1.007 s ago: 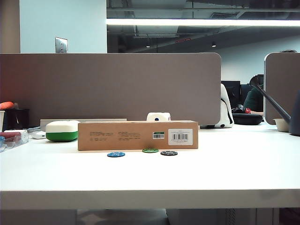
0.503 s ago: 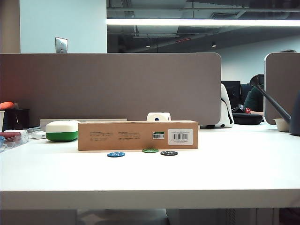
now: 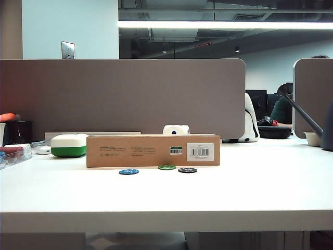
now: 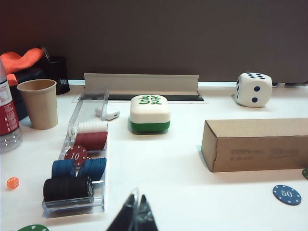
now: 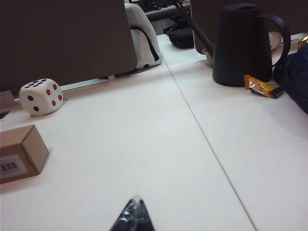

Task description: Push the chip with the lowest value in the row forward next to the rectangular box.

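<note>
The green chip (image 3: 167,167) lies just in front of the rectangular box (image 3: 153,150), slightly closer to it than its neighbours in the row, the blue chip (image 3: 128,171) and the black chip (image 3: 187,170). The left wrist view shows the box (image 4: 255,144) and the blue chip (image 4: 287,194) off to one side of my left gripper (image 4: 137,198), which is shut and empty over bare table. My right gripper (image 5: 136,201) is shut too, holding nothing, well away from the box's labelled end (image 5: 19,151). Neither gripper shows in the exterior view.
A white-and-green case (image 4: 149,113), a clear tray of stacked chips (image 4: 103,103), a paper cup (image 4: 38,103) and a bottle (image 4: 7,120) stand on the left. A white die (image 5: 41,96) sits behind the box. A black kettle (image 5: 245,43) and a wrapper (image 5: 262,86) are at the far right.
</note>
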### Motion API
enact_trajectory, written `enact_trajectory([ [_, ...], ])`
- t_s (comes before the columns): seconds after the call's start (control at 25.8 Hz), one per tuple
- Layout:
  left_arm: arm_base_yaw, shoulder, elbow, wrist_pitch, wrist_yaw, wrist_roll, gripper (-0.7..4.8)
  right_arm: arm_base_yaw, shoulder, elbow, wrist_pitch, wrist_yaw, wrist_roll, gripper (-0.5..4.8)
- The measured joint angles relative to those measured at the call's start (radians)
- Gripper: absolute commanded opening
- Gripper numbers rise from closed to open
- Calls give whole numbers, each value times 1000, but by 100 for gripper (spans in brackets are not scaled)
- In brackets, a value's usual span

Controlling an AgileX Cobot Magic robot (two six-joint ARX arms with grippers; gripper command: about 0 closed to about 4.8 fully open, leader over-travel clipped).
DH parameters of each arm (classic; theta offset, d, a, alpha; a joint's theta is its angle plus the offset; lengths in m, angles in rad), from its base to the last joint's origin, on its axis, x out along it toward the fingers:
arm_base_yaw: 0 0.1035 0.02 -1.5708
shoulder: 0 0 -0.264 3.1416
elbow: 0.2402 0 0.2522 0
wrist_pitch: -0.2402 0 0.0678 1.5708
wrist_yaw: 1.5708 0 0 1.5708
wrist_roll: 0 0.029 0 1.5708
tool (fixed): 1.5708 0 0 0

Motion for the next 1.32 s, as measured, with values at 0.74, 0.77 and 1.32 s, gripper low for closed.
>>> enact_trajectory([
  [0.74,0,0,0,0,0,0,-5,110,0,0,5,0,-152,-5],
  [0.77,0,0,0,0,0,0,-5,110,0,0,5,0,-152,-5],
  [1.32,0,0,0,0,0,0,-5,110,0,0,9,0,-154,-5],
])
